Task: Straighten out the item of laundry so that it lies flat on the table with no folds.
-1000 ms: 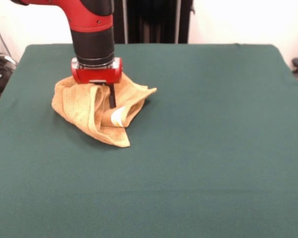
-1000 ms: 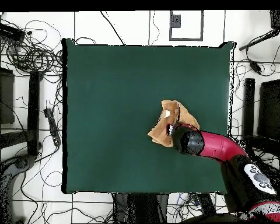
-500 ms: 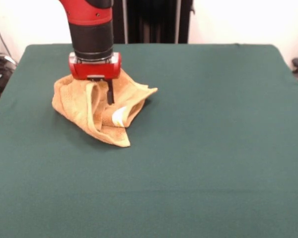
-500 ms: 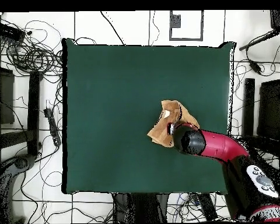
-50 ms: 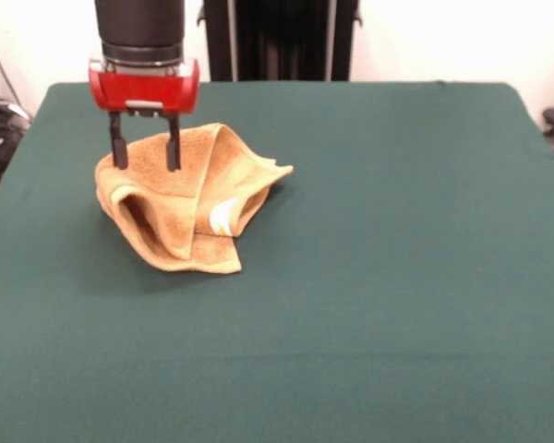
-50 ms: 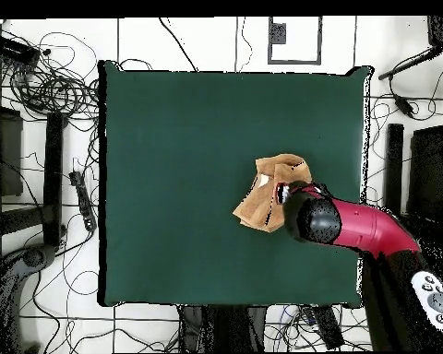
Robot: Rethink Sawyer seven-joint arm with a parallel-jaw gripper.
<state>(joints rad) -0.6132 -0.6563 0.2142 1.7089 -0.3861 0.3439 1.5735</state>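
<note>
The item of laundry (image 5: 189, 198), an orange-tan towel, lies crumpled with several folds on the left part of the table (image 5: 397, 240), and its white label (image 5: 220, 217) shows near the front. My gripper (image 5: 145, 164) hangs open over the towel's far left part, its two dark fingers (image 5: 118, 148) apart with nothing between them. From overhead the towel (image 6: 265, 191) sits near the table's (image 6: 188, 138) right side, partly covered by the red arm (image 6: 354, 229), which hides the gripper.
Green cloth stretches wide to the right of and in front of the towel in the front view. Cables (image 6: 50, 88) and dark stands (image 6: 53, 175) lie on the floor around the table's edges in the overhead view.
The gripper has risen out of the towel and shifted left in the front view. The towel's upper fold has fallen more open and rounded.
</note>
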